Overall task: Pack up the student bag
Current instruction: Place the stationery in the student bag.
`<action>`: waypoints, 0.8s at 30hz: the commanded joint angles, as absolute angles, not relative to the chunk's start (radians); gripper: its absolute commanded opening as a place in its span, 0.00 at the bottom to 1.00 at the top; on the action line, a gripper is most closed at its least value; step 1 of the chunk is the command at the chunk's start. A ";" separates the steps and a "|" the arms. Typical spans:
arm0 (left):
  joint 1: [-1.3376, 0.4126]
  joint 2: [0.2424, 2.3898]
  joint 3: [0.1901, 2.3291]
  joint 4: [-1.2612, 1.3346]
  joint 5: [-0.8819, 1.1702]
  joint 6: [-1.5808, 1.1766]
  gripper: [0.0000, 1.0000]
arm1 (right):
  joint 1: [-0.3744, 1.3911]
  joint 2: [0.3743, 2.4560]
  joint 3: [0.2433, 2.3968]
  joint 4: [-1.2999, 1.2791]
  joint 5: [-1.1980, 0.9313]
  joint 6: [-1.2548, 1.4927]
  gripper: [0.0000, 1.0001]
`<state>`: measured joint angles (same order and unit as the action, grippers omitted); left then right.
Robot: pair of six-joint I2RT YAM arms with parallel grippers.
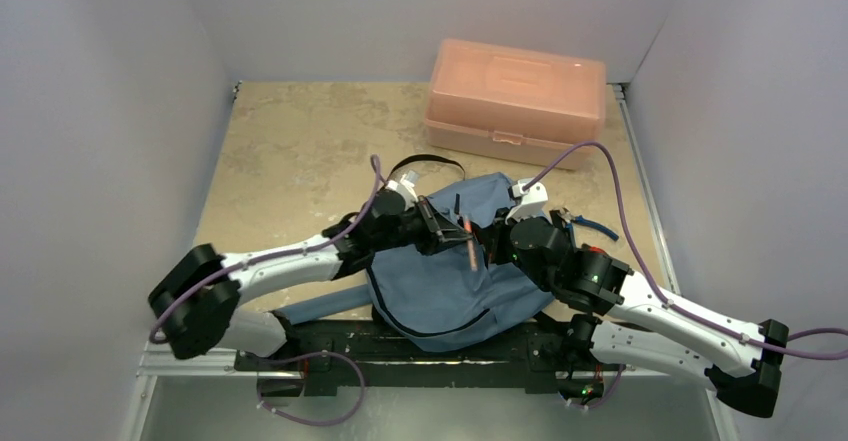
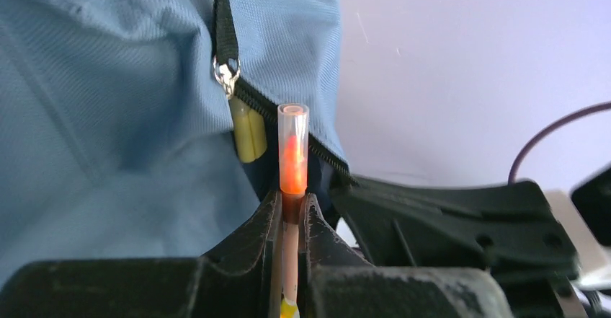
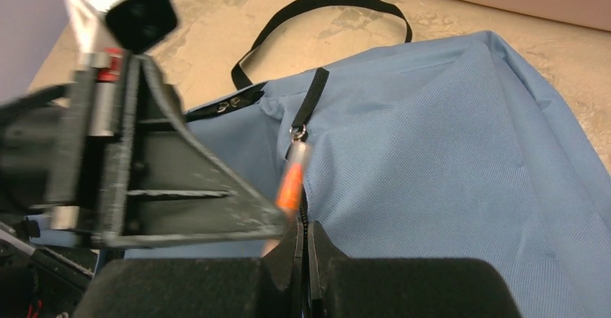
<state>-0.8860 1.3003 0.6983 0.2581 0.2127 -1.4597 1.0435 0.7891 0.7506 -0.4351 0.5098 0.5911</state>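
Note:
The blue-grey student bag lies between my arms at the near edge; it also shows in the left wrist view and the right wrist view. My left gripper is shut on an orange pen with a clear cap, its tip at the open zipper slot. A yellow item sits inside the slot. My right gripper is shut on the bag's zipper edge, right beside the pen.
A salmon-pink plastic box stands at the back right of the tan table. The bag's black carry loop lies on the table beyond the bag. Walls close in left, right and behind.

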 commanded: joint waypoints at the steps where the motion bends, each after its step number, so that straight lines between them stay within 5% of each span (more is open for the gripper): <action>1: -0.929 1.475 0.805 0.521 0.308 -1.595 0.00 | 1.051 0.757 0.788 -0.327 0.529 0.593 0.00; 24: -1.041 1.486 0.717 0.504 0.361 -1.662 0.00 | 1.051 0.743 0.786 -0.350 0.536 0.581 0.00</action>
